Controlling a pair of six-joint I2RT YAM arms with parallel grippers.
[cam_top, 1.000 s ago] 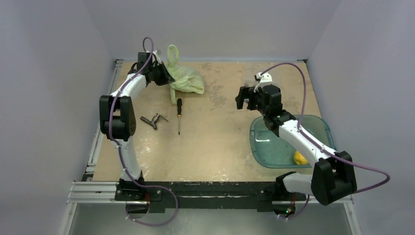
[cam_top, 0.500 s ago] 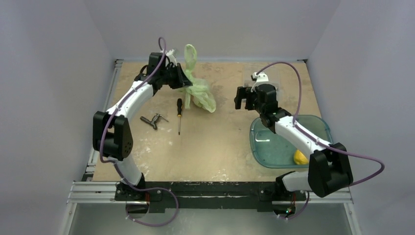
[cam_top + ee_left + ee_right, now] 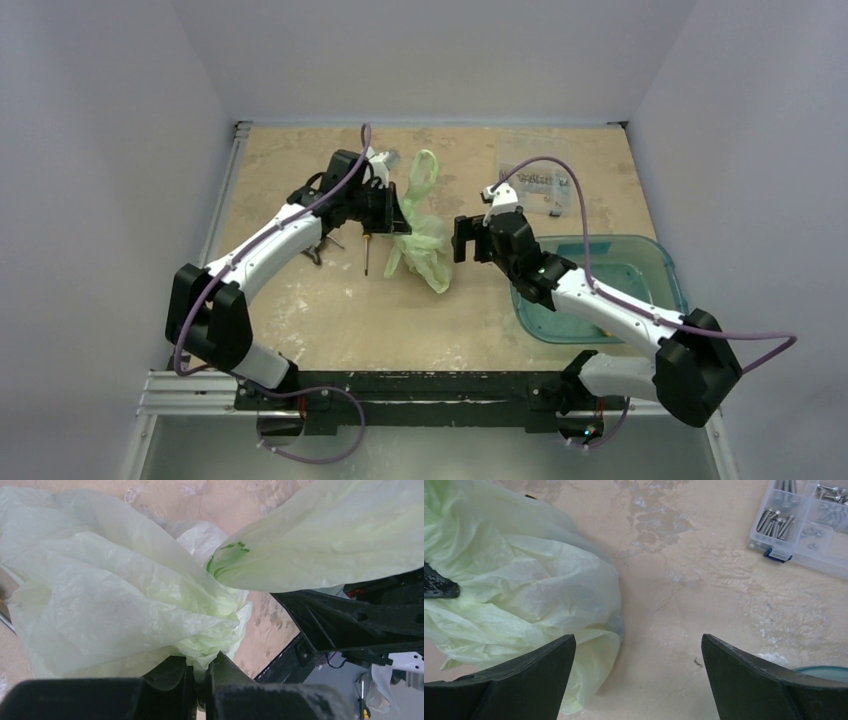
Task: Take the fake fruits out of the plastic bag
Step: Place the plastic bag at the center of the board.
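The pale-green plastic bag (image 3: 422, 232) hangs crumpled near the table's middle, one loop handle sticking up behind it. My left gripper (image 3: 398, 222) is shut on a bunch of the bag's film, which fills the left wrist view (image 3: 115, 595). My right gripper (image 3: 462, 240) is open and empty just right of the bag, its jaws wide apart; the bag lies at the left of the right wrist view (image 3: 524, 595). No apple, grape bunch or banana shows; the fake fruits are hidden or out of view.
A screwdriver (image 3: 366, 250) and a small dark tool (image 3: 318, 252) lie left of the bag, under my left arm. A teal see-through tub (image 3: 645, 262) stands at the right. A clear box of screws (image 3: 540, 180) (image 3: 809, 525) lies behind it.
My left gripper has carried the bag from the far left of the table toward the middle and nearer. My right gripper has moved left toward the bag.
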